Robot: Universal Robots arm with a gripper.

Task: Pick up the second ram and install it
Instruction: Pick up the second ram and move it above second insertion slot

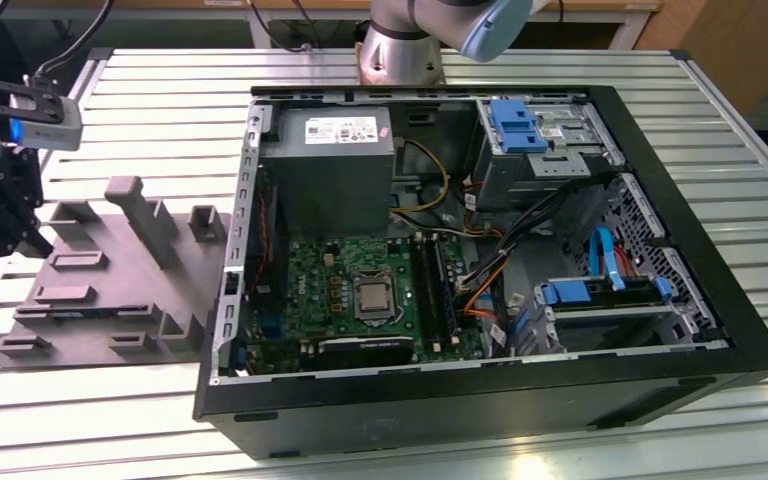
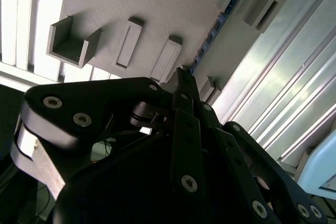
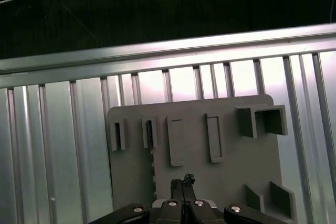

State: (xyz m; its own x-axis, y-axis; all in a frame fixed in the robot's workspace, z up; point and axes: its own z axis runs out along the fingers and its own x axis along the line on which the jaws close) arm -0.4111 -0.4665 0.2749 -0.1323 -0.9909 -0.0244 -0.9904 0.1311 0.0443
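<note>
The second ram [image 2: 212,32] is a thin dark stick standing on edge in a groove of the grey fixture block [image 3: 231,177]. In the first wrist view the ram [image 3: 153,167] shows as a dark toothed strip. In the exterior view it is a dark line [image 1: 75,312] near the fixture's front. My gripper [image 3: 184,180] hovers above the fixture, a little to one side of the ram and not touching it. Its black fingers [image 2: 185,85] meet at the tips with nothing between them. In the exterior view the gripper [image 1: 4,225] hangs at the far left.
An open computer case [image 1: 491,400] lies on the slatted metal table [image 1: 157,90], at the exterior view's right of the fixture. Long black memory slots [image 1: 435,285] sit on its green motherboard beside the processor. Upright posts [image 1: 128,200] rise from the fixture near the gripper.
</note>
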